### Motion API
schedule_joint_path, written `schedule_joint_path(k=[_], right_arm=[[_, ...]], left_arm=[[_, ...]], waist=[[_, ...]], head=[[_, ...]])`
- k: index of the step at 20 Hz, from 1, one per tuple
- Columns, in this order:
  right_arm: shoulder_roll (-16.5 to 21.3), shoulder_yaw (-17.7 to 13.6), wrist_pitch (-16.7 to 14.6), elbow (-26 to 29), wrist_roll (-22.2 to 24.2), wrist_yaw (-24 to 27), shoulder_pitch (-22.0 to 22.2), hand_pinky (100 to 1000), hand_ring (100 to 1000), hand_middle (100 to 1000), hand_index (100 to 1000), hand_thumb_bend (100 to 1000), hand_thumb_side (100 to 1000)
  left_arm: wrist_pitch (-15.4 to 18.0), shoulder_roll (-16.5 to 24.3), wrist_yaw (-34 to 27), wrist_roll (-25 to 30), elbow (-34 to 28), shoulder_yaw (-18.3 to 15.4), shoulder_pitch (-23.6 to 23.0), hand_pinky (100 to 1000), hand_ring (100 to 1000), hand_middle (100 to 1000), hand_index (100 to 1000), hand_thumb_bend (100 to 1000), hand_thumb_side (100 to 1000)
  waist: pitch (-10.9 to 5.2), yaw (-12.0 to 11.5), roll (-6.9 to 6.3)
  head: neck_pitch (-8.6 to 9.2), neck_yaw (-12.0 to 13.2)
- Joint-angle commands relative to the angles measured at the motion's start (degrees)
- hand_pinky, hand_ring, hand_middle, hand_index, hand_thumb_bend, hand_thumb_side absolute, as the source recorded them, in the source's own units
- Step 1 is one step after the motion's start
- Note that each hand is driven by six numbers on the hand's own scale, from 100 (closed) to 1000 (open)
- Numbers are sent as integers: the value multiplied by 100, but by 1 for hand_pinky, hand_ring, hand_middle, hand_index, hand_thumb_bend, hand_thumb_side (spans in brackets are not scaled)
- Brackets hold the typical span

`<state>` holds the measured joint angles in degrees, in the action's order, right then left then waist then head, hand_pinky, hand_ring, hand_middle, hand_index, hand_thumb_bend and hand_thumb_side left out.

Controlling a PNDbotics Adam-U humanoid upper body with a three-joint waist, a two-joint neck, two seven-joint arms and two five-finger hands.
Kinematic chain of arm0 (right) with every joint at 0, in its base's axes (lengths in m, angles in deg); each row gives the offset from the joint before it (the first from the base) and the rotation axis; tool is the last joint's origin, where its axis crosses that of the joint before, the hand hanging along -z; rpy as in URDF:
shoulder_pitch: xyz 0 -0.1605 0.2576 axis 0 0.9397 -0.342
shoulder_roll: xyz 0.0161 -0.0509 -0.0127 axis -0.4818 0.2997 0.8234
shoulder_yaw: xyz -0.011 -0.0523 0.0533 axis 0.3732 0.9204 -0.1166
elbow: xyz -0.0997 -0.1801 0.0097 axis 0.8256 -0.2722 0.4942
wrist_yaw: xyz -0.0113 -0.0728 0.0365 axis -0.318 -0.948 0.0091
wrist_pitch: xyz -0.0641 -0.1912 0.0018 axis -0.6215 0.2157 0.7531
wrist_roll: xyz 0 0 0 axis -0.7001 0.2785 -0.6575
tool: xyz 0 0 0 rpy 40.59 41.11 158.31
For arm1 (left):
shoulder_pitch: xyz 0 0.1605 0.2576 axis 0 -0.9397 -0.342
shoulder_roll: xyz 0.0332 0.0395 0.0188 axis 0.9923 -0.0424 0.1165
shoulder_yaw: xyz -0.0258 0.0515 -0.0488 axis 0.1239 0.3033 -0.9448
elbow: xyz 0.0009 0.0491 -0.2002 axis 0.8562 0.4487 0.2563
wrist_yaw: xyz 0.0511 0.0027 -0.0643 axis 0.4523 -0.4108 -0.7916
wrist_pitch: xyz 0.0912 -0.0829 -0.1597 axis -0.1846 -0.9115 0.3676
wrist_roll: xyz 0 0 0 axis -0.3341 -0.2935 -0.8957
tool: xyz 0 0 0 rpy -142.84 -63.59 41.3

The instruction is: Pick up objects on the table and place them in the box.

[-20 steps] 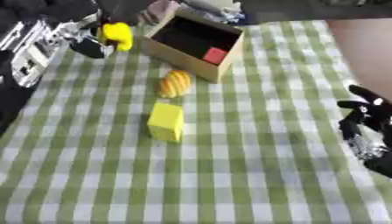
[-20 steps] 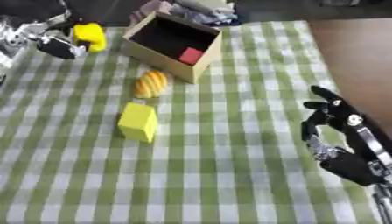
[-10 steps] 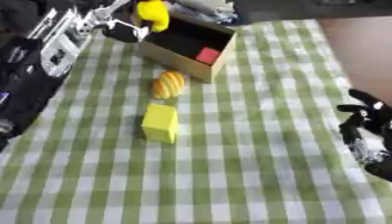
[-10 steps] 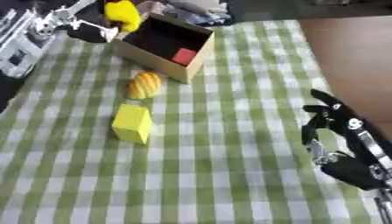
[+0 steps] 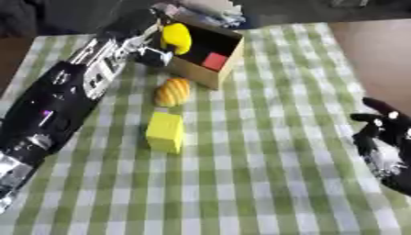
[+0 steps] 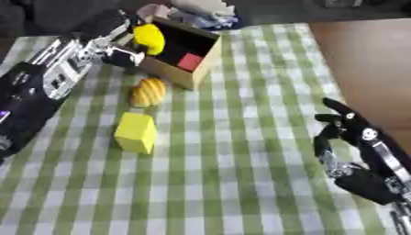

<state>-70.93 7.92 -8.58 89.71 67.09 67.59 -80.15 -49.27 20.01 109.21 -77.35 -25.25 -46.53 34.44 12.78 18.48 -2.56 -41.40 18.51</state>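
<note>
The left hand has its fingers pinching a small yellow toy, right over the open cardboard box. A red block already sits inside. The toy looks light and smooth, maybe slippery, so holding its middle is best. A striped orange toy and a yellow block wait on the checked tabletop. The right hand is held above the table with fingers spread.

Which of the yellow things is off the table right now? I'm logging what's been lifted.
The rounded yellow object, held by the left robot hand over the box. The yellow block and the ridged yellow-orange piece lie on the cloth.
</note>
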Motion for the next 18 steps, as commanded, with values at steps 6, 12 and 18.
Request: schedule_joint_path(k=[6,12,18], right_arm=[[22,-8,-3,67,16,51,-71,703,888,483,983,100,470],[20,-10,-3,67,18,56,-78,703,888,483,983,100,470],[21,-7,-4,64,23,56,-82,703,889,482,983,100,470]], left_arm=[[-47,-80,6,-359,120,132,111,751,747,791,875,100,240],[-20,-126,-6,-369,89,186,98,760,760,816,902,100,392],[-5,-103,-138,-284,-93,243,102,782,794,874,948,100,623]], waist=[[-34,29,19],[-38,38,8],[-48,24,17]], head=[[86,24],[80,25],[78,24]])
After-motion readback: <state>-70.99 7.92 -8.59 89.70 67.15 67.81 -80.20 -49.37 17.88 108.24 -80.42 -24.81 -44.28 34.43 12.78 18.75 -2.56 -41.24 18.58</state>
